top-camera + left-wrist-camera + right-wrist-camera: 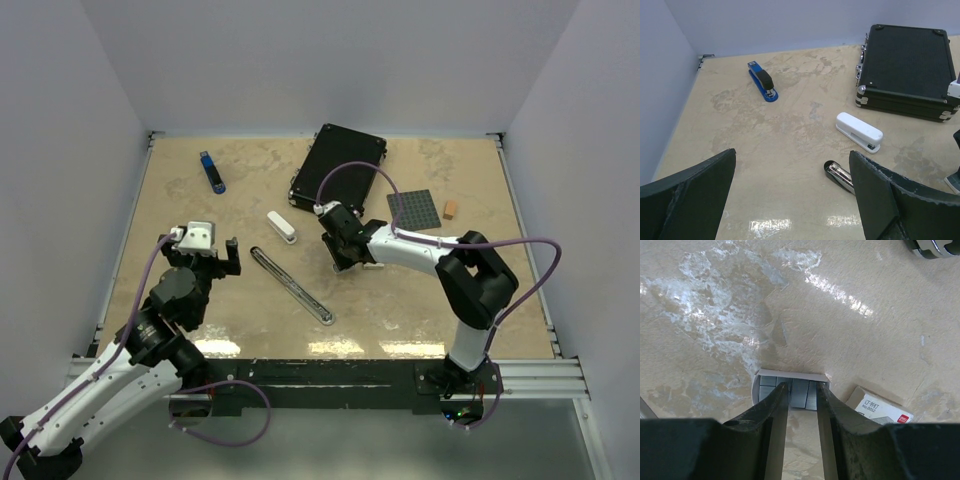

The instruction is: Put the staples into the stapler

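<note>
1. The right claw (801, 388) is nose-down in the little open white tray (790, 374). Its jaws stand narrow on either side of one grey strip of staples (799, 397). Can't tell whether the pads actually bite that strip or only flank it.
2. So the staples are still down in their tray, which sits on the table (400, 300) near the black case (338, 165). The printed box sleeve (885, 412) lies just beside the tray.
3. The left claw (792, 155) is spread wide with nothing in it, hanging over the near-left part of the table. The long silver stapler (292, 285), which looks opened out flat, lies just beside its right finger, so my guess is that's the one getting loaded. The white stapler (859, 131) and the blue stapler (762, 81) sit further back.
4. What I'd worry about:
   - These strips are brittle. Too hard a squeeze could snap one into bits.
   - The fingers are packed in among neighbouring strips. They could wedge there and lift the whole tray, or drag out two strips.
   - If the grip is off-centre, the strip could tilt and slip out on the way over.
   - The channel on that stapler looks skinny, so a crooked strip could jam or skate off.
   - The left claw is parked right by the drop spot, so the two arms could bump.
</note>
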